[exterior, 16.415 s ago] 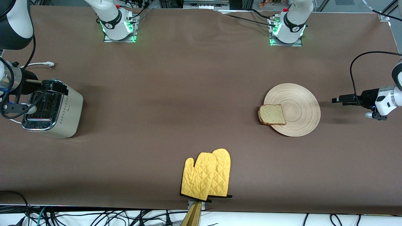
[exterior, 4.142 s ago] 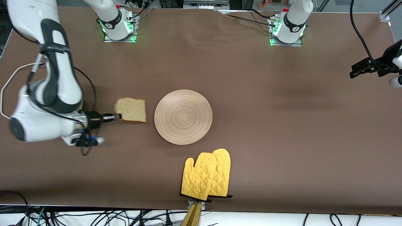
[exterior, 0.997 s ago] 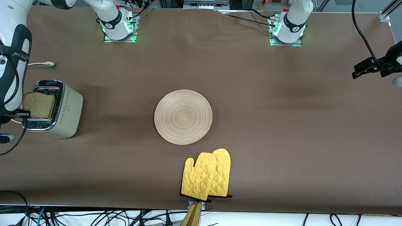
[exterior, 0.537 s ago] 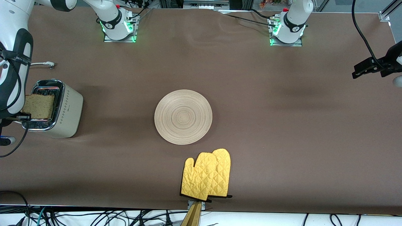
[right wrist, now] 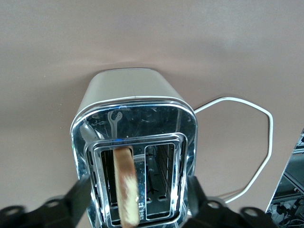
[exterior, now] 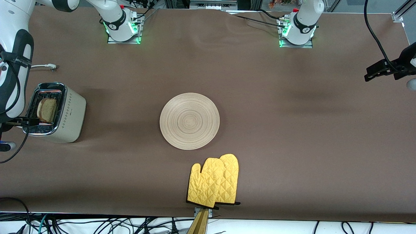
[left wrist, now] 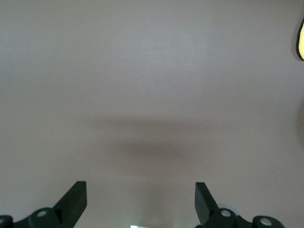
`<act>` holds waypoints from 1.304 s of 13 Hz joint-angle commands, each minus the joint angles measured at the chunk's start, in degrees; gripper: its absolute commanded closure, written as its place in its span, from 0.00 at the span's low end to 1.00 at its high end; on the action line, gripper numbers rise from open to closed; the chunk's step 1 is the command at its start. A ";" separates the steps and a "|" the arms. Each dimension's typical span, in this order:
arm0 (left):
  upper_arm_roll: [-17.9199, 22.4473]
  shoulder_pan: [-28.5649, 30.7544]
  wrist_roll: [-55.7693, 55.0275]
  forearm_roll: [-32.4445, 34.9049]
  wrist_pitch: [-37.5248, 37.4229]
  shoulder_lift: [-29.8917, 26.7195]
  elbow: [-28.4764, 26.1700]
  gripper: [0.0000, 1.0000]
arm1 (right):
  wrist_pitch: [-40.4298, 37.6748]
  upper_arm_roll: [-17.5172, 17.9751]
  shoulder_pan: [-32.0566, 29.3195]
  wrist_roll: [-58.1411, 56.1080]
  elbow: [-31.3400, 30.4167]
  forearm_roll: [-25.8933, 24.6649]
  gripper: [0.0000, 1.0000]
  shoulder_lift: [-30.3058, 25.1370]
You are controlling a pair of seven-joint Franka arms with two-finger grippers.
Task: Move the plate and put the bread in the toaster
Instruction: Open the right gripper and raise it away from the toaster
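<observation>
The slice of wholegrain bread (exterior: 46,110) stands on edge in one slot of the cream toaster (exterior: 66,114), its crust edge showing above the chrome top in the right wrist view (right wrist: 126,190). It is a light, soft, crumbly thing that bends and tears easily, so any further handling is best done by a gentle pinch on the upper crust edge rather than the flat faces. It seems to sit loose in the slot, though how deep it has dropped is hard to judge.

The right gripper (exterior: 25,122) hangs just over the toaster's top at the right arm's end of the table, pointing down at the slots, jaws spread wide to either side of the bread and touching nothing.

The wooden plate (exterior: 189,121) lies mid-table, empty, with a pair of yellow oven mitts (exterior: 214,180) nearer the front camera.

The left gripper (left wrist: 140,202) waits high over bare tabletop at the left arm's end, jaws spread and empty.
</observation>
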 commanded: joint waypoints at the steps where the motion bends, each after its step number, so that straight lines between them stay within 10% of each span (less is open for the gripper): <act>1: -0.04 -0.12 -0.49 1.77 -1.16 0.77 1.98 0.00 | -0.60 0.22 -0.07 -1.13 -0.01 1.38 0.01 -1.08; 17: -0.22 0.23 -0.05 1.94 -1.16 0.69 1.90 0.00 | -7.90 7.51 4.15 -0.17 0.26 9.21 0.00 -12.24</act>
